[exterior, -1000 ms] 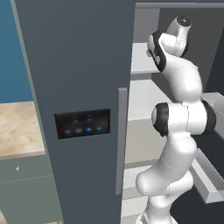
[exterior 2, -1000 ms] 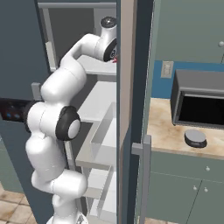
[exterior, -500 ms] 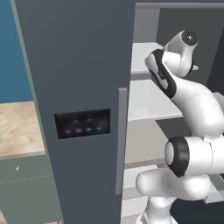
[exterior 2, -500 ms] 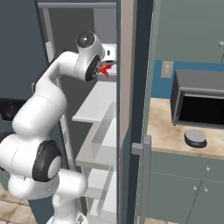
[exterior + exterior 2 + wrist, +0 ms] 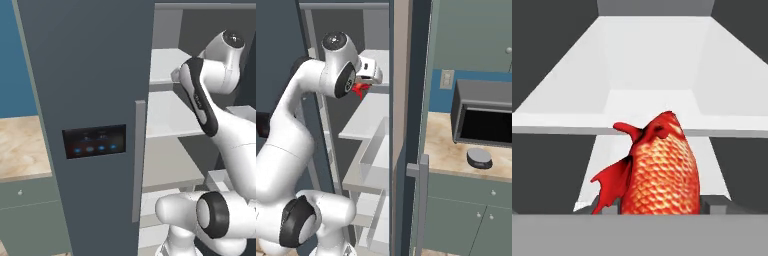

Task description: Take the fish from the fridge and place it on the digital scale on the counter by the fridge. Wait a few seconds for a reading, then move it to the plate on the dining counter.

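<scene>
Fish (image 5: pixel 659 172) pinched btwn tool (image 5: pixel 662 207) tips, drawn back out, in front of fridge (image 5: pixel 95 100) shelves.

A grey boxy microwave (image 5: pixel 483 117) with a dark open front sits at the back of the worktop, against a blue wall (image 5: pixel 440 97) that carries a pale wall outlet (image 5: pixel 446 79). Grey-green upper cabinets (image 5: pixel 471 35) hang above it — one small round knob (image 5: pixel 510 50) shows at the right edge — and a blue wall panel (image 5: pixel 17 65) fills the left base view's upper left.
</scene>
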